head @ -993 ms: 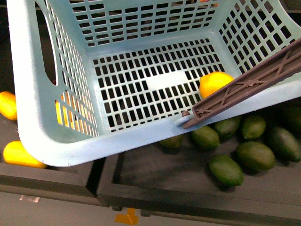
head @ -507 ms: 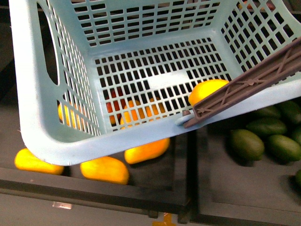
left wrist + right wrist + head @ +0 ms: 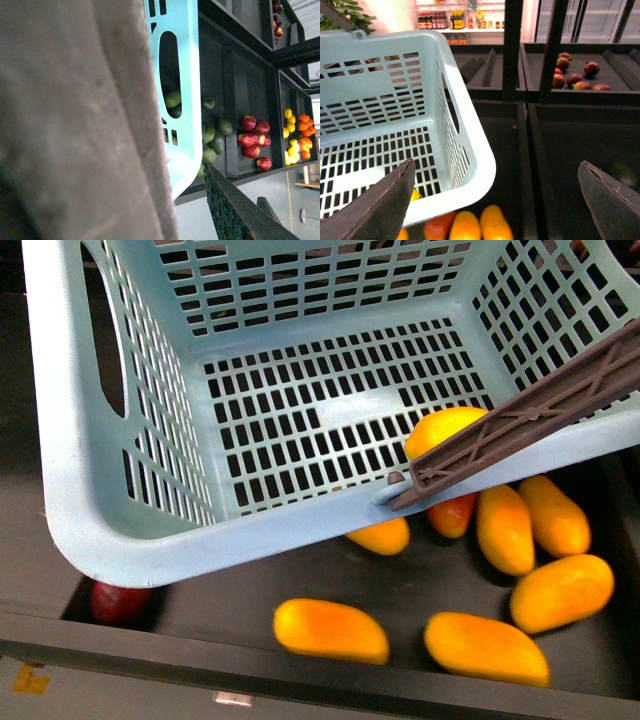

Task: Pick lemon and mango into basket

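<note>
One lemon (image 3: pixel 445 430) lies in the basket (image 3: pixel 90 510), near-right under its handle (image 3: pixel 530 405); the nearest mango (image 3: pixel 330 630) in the bin below looks firm, smooth and weighty, so I'd grip across its middle; right gripper (image 3: pixel 495 170) gapes apart, left gripper (image 3: pixel 192 200) I cannot tell.
</note>
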Motion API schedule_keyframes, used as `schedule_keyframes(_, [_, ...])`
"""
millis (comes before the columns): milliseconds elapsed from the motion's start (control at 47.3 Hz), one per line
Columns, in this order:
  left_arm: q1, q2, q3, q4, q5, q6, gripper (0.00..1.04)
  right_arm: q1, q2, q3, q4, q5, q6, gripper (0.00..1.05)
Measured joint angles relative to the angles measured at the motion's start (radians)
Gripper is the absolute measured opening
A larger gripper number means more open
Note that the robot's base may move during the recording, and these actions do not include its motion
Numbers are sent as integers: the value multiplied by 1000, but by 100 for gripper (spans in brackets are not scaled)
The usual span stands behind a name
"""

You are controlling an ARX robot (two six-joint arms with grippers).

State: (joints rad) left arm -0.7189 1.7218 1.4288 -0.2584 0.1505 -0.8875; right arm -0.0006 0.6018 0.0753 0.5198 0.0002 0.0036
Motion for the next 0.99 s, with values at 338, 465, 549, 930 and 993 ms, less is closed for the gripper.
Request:
schedule_keyframes(338, [0,0,0,0,-2,0,29,0,0,0,0,1,0,96])
schedule_keyframes(465, [0,0,0,0,1,-1,29,0,0,-1,0,0,0,96])
schedule_keyframes(549, [0,0,0,0,-2,0,29,0,0,-1,0,0,0,96])
schedule_keyframes(930, [10,0,0,-3,-16,0,29,-26,80,181,-454,260,171,96])
schedule_keyframes(993, [5,0,0,-3,-11,0,29,-94,119,220,-514,217,177,96])
